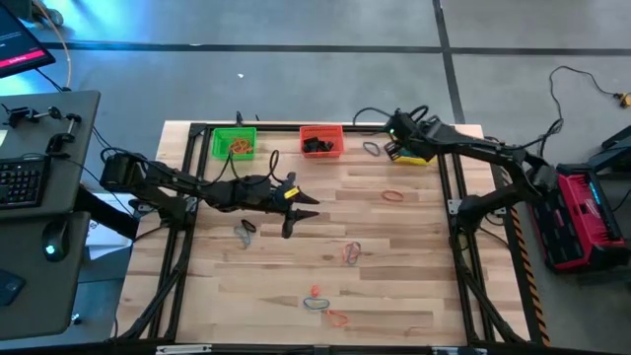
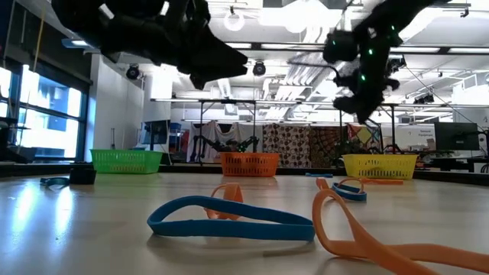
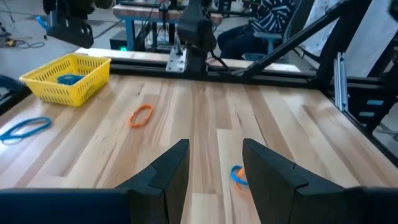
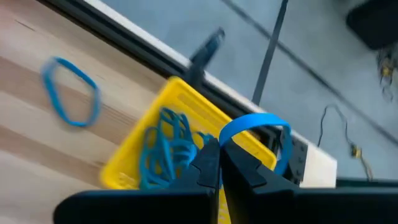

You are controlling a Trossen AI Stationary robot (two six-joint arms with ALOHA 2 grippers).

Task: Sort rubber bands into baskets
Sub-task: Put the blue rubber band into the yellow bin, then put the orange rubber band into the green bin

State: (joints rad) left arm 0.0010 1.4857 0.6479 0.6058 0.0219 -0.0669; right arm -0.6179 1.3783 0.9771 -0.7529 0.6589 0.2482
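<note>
While your right pincer [image 4: 219, 163] is gripping a blue band [image 4: 255, 127] above the yellow basket [image 4: 186, 112], release it next; the left pincer [image 3: 214, 171] is waiting open.

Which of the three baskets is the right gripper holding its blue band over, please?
The yellow basket, at the table's far right corner. The right gripper, shut on a blue rubber band, is above it; the green basket and red-orange basket stand further left.

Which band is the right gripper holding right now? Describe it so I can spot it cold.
Start at the yellow basket at the table's far right corner; the right gripper hangs just above it. Pinched in its shut fingers is a blue rubber band, arching up as a free loop, unlike the blue bands heaped inside the basket.
</note>
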